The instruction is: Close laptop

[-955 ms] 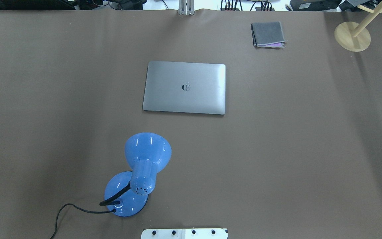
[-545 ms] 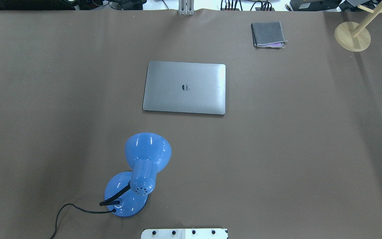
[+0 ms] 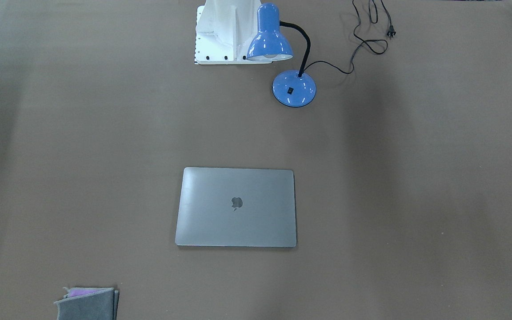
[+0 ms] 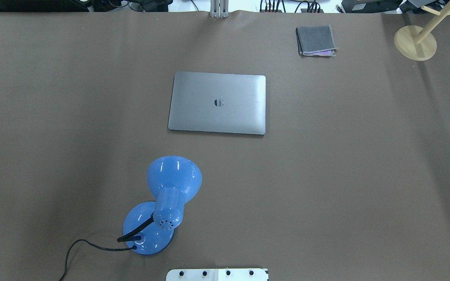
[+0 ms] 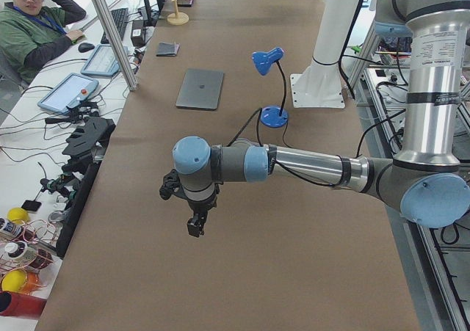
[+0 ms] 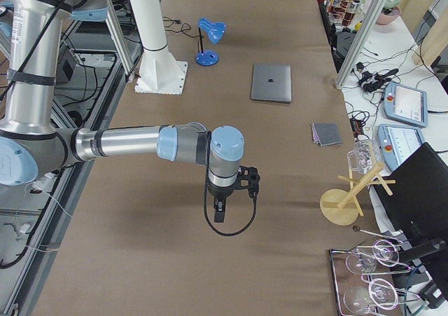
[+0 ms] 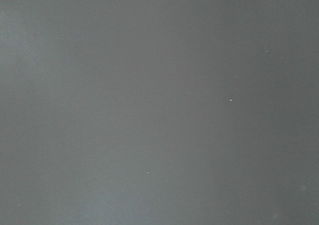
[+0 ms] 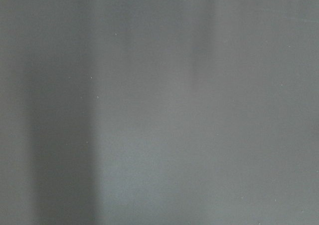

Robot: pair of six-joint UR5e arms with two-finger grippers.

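Observation:
The grey laptop (image 4: 233, 117) lies flat on the brown table with its lid down and the dark apple logo facing up; it also shows in the front-facing view (image 3: 202, 222), the left view (image 5: 200, 89) and the right view (image 6: 271, 83). My left gripper (image 5: 194, 228) hangs over bare table far from the laptop. My right gripper (image 6: 218, 214) hangs over bare table at the other end. Both show only in the side views, so I cannot tell whether they are open or shut. Both wrist views show only plain table surface.
A blue desk lamp (image 4: 166, 203) with a black cord stands on the robot's side of the laptop, near the white base plate (image 4: 217, 274). A folded grey cloth (image 4: 315, 40) and a wooden stand (image 4: 415, 42) sit at the far right. An operator (image 5: 33, 30) sits beside the table.

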